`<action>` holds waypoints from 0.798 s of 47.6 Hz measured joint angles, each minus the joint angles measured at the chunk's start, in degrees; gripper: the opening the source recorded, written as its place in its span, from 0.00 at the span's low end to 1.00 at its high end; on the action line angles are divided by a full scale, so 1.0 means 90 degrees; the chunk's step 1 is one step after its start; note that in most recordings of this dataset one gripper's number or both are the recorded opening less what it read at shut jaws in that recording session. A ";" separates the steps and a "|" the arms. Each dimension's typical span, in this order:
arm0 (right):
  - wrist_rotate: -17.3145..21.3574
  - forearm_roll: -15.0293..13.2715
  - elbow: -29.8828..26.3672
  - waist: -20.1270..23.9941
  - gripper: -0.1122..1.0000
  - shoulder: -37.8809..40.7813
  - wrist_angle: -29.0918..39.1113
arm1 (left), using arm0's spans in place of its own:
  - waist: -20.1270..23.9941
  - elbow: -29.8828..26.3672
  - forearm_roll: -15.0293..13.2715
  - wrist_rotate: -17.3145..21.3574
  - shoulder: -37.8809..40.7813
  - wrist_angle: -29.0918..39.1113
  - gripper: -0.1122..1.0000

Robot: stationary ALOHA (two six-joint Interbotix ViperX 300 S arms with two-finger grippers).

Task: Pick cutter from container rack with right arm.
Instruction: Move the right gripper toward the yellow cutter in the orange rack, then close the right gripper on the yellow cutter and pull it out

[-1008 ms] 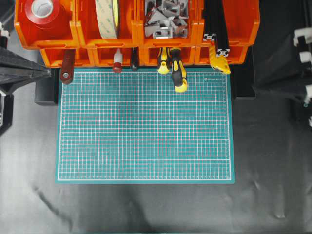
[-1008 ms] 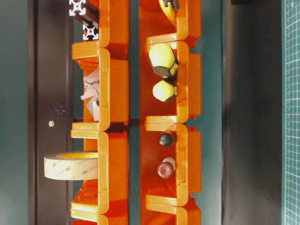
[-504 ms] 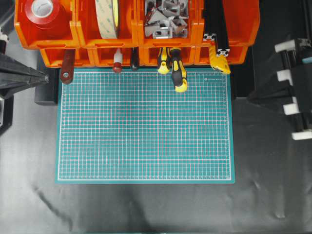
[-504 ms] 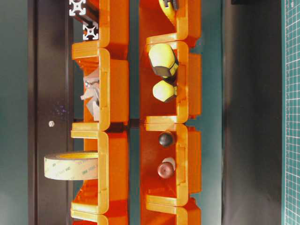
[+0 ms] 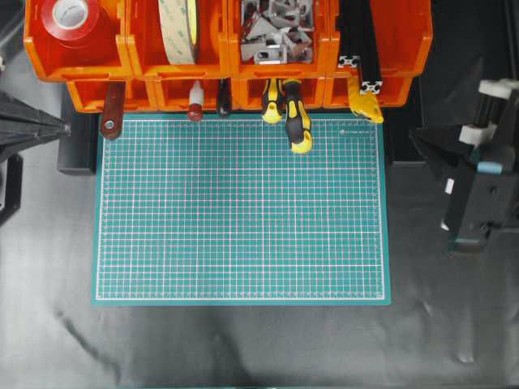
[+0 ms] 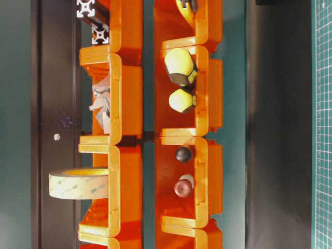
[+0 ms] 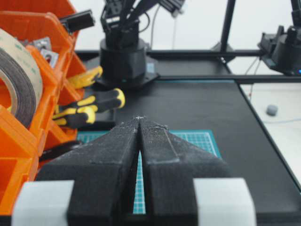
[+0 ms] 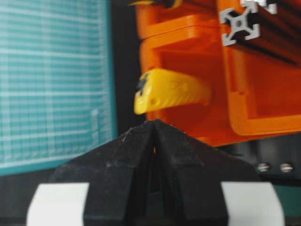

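Observation:
The yellow cutter (image 5: 366,103) pokes out of the lower right bin of the orange container rack (image 5: 227,73) and hangs over the mat's far right corner. In the right wrist view the cutter (image 8: 171,90) lies just beyond my right gripper (image 8: 154,123), apart from it, in front of the container rack (image 8: 188,42). That gripper is shut and holds nothing. From overhead, the right arm (image 5: 480,186) stands right of the mat and the right gripper (image 5: 417,138) points left. My left gripper (image 7: 140,119) is shut and empty, and the cutter (image 7: 87,77) shows far off. Overhead, the left gripper (image 5: 62,128) sits at the left edge.
Two yellow-and-black screwdrivers (image 5: 290,113) stick out of the bin left of the cutter. Black aluminium bars (image 5: 362,49) lie in the bin above it. A tape roll (image 5: 178,28), red tape (image 5: 71,14) and metal brackets (image 5: 276,28) fill the upper bins. The green cutting mat (image 5: 239,211) lies in front.
The right arm has swung further into the overhead view and toward the near side, with its gripper now pointing left. The left gripper has drawn back slightly to the left.

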 measured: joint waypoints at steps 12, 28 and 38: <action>0.0254 -0.0381 0.0234 0.0039 0.18 0.0313 0.0000 | 0.0000 0.0000 0.0000 0.0000 -0.0029 0.0088 0.11; 0.0508 -0.0479 0.0537 -0.0352 0.84 0.0527 -0.0527 | 0.0000 0.0000 0.0000 -0.0020 -0.0020 0.0088 0.11; 0.0537 -0.0713 0.0557 -0.0635 0.78 0.0928 -0.0684 | 0.0000 0.0000 0.0000 -0.0020 -0.0029 0.0117 0.11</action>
